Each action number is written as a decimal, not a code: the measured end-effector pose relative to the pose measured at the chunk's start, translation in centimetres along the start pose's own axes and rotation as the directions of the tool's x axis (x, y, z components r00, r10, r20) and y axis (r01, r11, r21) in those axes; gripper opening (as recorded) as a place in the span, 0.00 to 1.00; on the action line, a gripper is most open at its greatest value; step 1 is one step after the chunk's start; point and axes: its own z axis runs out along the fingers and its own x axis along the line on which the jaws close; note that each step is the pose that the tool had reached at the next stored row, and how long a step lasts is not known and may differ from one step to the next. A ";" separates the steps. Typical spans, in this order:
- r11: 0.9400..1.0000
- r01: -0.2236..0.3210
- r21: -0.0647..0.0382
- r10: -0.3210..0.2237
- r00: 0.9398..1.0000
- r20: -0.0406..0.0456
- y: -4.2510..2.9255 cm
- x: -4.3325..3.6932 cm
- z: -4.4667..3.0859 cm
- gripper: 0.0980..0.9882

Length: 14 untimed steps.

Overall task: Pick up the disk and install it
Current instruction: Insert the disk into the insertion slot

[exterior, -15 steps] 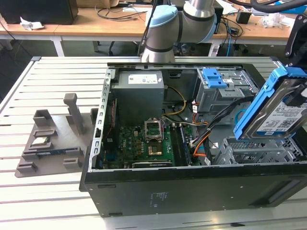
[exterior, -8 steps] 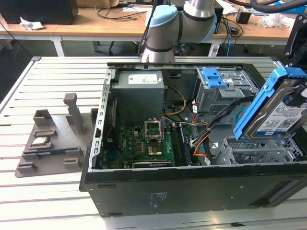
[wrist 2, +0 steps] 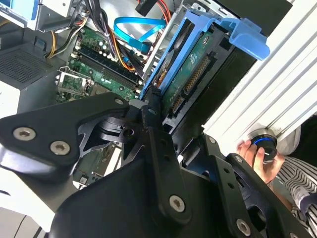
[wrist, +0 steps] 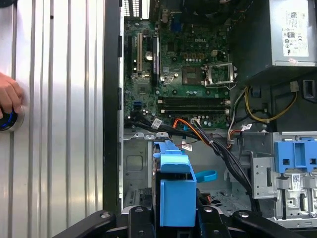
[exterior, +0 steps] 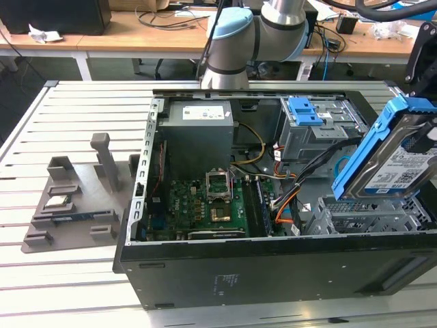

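Exterior view: at the exterior view's right the disk point(exterior: 390, 160) hangs tilted, label showing, over the metal drive cage point(exterior: 369, 217) in the lower right corner of the open computer case point(exterior: 205, 266). The arm point(exterior: 235, 41) stands at top centre. Second wrist view: the gripper point(wrist 2: 166, 119) is clamped on the disk's blue frame, with the green circuit board facing the camera. A person's hand point(wrist 2: 257, 158) touches a blue-ringed button point(wrist 2: 263, 144). First wrist view: black fingers point(wrist: 136, 218) flank the disk, seen edge-on, with the motherboard point(wrist: 183, 74) beyond it.
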 end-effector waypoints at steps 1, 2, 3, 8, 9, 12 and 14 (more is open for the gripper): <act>1.000 0.000 0.000 0.000 1.000 0.000 -0.02 0.00 0.22 0.30; 1.000 0.000 0.000 0.000 1.000 -0.001 -0.04 0.02 0.56 0.30; 1.000 0.000 0.000 0.000 1.000 -0.001 -0.06 0.03 0.80 0.30; 1.000 0.001 0.000 -0.001 1.000 -0.002 -0.15 0.03 1.76 0.30; 1.000 0.002 0.000 -0.002 1.000 -0.003 -0.16 0.02 1.88 0.30; 1.000 0.003 -0.001 -0.003 1.000 -0.003 -0.21 0.07 2.77 0.30; 1.000 0.003 -0.001 -0.003 1.000 -0.003 -0.21 0.11 3.48 0.30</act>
